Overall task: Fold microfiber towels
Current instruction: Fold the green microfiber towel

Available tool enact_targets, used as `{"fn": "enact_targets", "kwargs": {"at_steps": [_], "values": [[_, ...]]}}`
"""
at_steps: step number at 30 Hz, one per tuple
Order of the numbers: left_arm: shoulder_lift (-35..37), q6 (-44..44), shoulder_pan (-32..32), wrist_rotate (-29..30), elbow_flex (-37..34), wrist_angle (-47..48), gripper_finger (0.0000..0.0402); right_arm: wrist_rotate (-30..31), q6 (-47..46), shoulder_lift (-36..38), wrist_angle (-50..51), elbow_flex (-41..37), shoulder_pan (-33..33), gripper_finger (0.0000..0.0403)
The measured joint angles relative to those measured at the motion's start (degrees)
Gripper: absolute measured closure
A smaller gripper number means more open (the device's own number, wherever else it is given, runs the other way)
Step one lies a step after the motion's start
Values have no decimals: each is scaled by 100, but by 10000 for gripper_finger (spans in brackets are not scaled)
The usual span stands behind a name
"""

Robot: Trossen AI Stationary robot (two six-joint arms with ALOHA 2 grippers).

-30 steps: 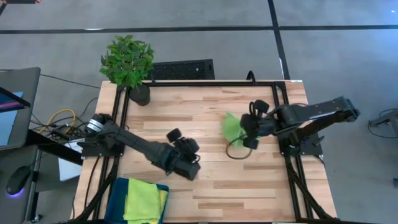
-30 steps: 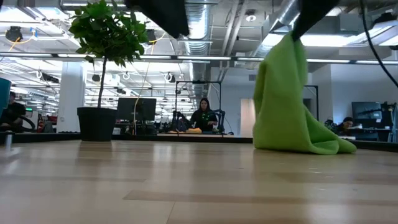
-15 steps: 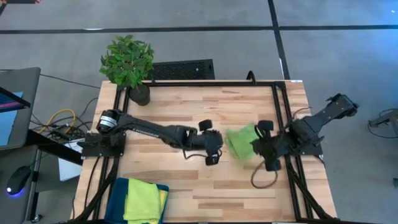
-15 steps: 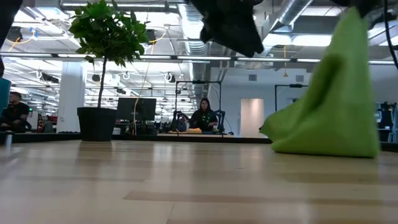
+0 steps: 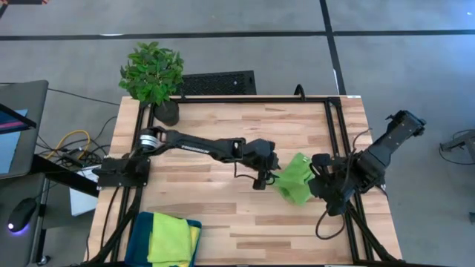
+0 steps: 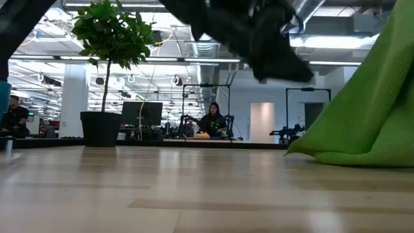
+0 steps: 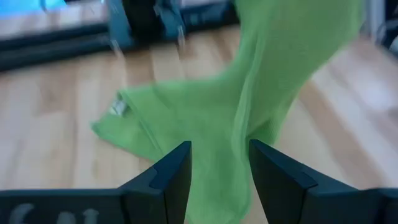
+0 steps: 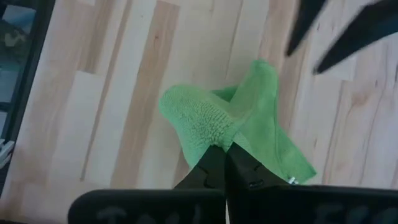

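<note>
Folded towels [image 5: 167,239] sit at the counter's [image 5: 215,208] near edge. Mid-counter, the right end effector [image 5: 318,182] is clamped on a lime towel [image 5: 295,178]; the left end effector [image 5: 269,172], fingers apart, is just beside it. A plant [image 5: 152,74] stands at the far corner.

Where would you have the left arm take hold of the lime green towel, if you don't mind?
Probably the free lower edge of the lime green towel, coming from the left gripper side: the right gripper pinches its top, so the cloth hangs draped toward the table.
</note>
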State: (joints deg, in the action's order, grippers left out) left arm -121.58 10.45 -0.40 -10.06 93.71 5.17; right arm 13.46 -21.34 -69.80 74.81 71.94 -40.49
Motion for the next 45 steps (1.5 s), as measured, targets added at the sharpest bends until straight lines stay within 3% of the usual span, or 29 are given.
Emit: {"fn": "enact_targets", "kwargs": {"at_steps": [8, 23, 29, 34, 38, 45], "values": [[-498, 184, -52, 2, -4, -336, 250, 10, -72, -2, 15, 0, 0, 391], [-765, 90, -252, 26, 0, -412, 250, 8, -72, -4, 28, -2, 2, 391], [-1049, -7, -310, 587, 9, -554, 250, 10, -72, -4, 23, -2, 2, 391], [-1080, -64, -310, 927, 13, 23, 253, 8, -72, -4, 39, -2, 2, 390], [-1080, 36, -313, 1417, 9, 219, 279, 8, -72, -4, 47, -2, 2, 391], [-1052, 262, -310, 1162, 9, 287, 389, 8, -72, -4, 63, -2, 2, 389]]}}
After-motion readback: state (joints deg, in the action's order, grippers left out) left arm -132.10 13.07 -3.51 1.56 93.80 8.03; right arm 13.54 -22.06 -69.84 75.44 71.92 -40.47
